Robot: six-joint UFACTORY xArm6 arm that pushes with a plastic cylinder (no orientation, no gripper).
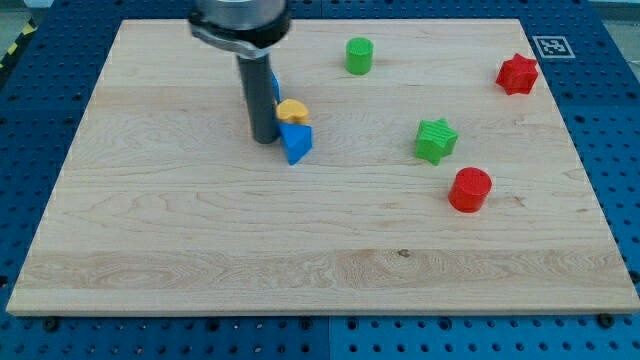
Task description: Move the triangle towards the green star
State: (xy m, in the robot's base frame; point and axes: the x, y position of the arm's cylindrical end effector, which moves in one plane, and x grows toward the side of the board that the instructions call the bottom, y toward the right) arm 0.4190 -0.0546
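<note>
My tip (264, 139) rests on the wooden board (200, 260) in its upper-left part, and it is a plain dark rod with nothing to open or close and nothing held. The blue triangle (296, 143) lies just beside it on the view's right, so close that I cannot tell whether we touch. It looks like a matte plastic wedge with sharp edges and a pointed lower corner. Above it, touching or nearly so, sits a small orange block (292, 109) with a rounded top; its exact shape is hard to make out. A sliver of another blue block (275, 88) peeks out behind my rod, mostly hidden.

The green star (436, 140) lies well apart from the triangle, toward the view's right at about the same height, with blunt points. Just below and right of it stands a red cylinder (470, 189). A green cylinder (359, 56) stands near the top edge, and a red star (518, 74) sits near the top-right corner. The board is pale, smooth wood with a straight grain.
</note>
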